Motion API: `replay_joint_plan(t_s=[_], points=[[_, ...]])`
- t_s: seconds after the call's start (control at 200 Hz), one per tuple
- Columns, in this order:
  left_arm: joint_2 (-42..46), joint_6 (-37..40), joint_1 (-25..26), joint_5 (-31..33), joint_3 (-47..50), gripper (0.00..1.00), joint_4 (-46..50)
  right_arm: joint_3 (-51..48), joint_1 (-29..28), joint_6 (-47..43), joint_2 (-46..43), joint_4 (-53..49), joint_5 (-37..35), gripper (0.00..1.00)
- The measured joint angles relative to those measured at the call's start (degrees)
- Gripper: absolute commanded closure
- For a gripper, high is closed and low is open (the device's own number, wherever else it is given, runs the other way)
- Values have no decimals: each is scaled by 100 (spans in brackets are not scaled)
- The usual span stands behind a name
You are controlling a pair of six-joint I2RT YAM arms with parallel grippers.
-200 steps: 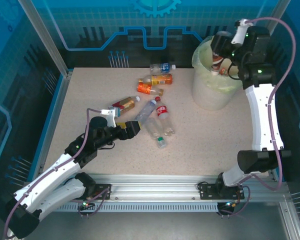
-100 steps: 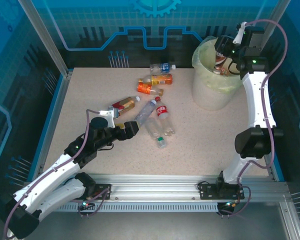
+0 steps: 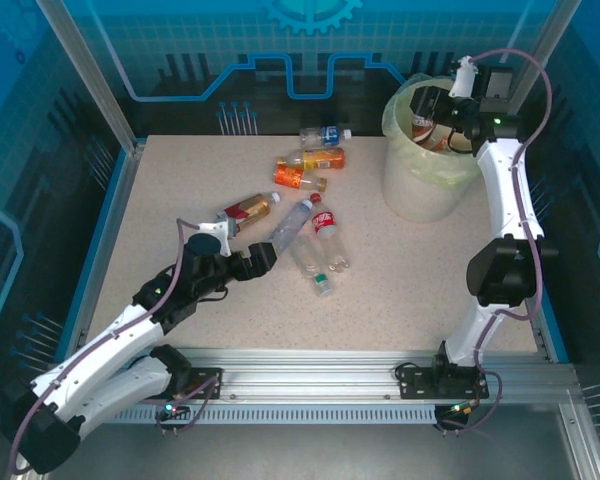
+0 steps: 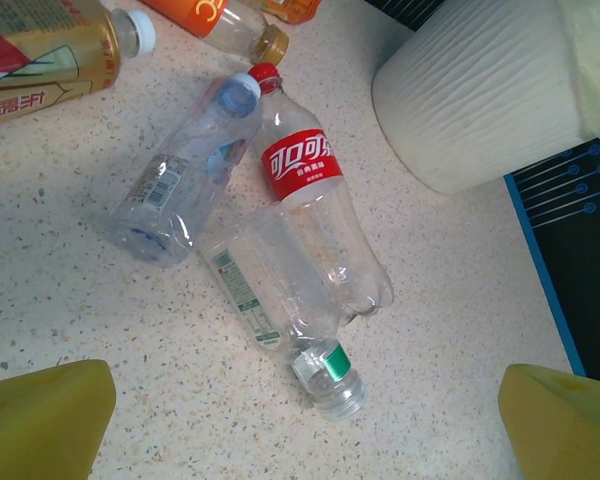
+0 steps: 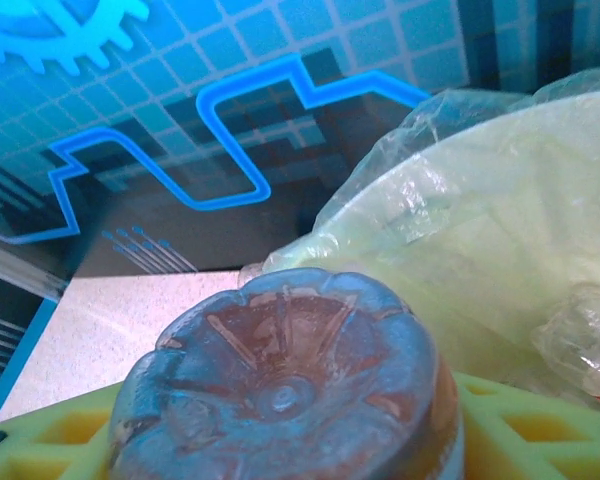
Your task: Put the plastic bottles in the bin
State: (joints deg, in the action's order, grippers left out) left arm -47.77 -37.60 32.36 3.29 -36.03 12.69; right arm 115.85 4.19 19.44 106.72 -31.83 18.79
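Note:
Several plastic bottles lie on the table: a clear blue-labelled one (image 3: 320,135), two orange ones (image 3: 315,159) (image 3: 298,180), an amber one (image 3: 248,208), a clear blue-capped one (image 3: 290,225), a red-labelled one (image 3: 325,228) and a clear green-banded one (image 3: 315,262). My left gripper (image 3: 256,262) stands open just left of this cluster. In the left wrist view the green-banded bottle (image 4: 270,285) lies ahead of the wide-apart yellow fingers (image 4: 40,425). My right gripper (image 3: 442,116) hovers over the bin (image 3: 420,185). A brownish bottle (image 5: 285,385) sits between its fingers, base toward the camera.
The table is fenced by metal posts and blue panel walls. The bin's yellowish bag (image 5: 480,230) bulges over its rim and crumpled plastic lies inside. Bare speckled tabletop (image 3: 420,290) stretches in front of the bin and along the near rail.
The right arm has come down lower at the bin with its bottle, the gripper shifting slightly toward the near side. The left gripper has barely moved.

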Motion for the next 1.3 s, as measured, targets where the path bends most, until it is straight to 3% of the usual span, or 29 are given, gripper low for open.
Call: replay_joint_plan(t_s=[0.195, 0.585, 0.615, 0.965, 1.301], points=[[-164, -13, 0, 0, 0, 1, 83, 0, -24, -66, 50, -216, 278, 20], [-503, -146, -13, 9, -7, 1, 254, -181, -44, -109, -221, -374, 269, 10], [-533, -146, -24, 13, -13, 1, 275, -247, -44, -109, -313, -369, 267, 2], [-1027, -149, -120, 2, -197, 1, 422, -1521, -50, -144, -1980, -114, 267, 0], [-1742, -144, -164, -164, -636, 1, 664, -4127, -660, 33, -4247, 398, 105, 0]])
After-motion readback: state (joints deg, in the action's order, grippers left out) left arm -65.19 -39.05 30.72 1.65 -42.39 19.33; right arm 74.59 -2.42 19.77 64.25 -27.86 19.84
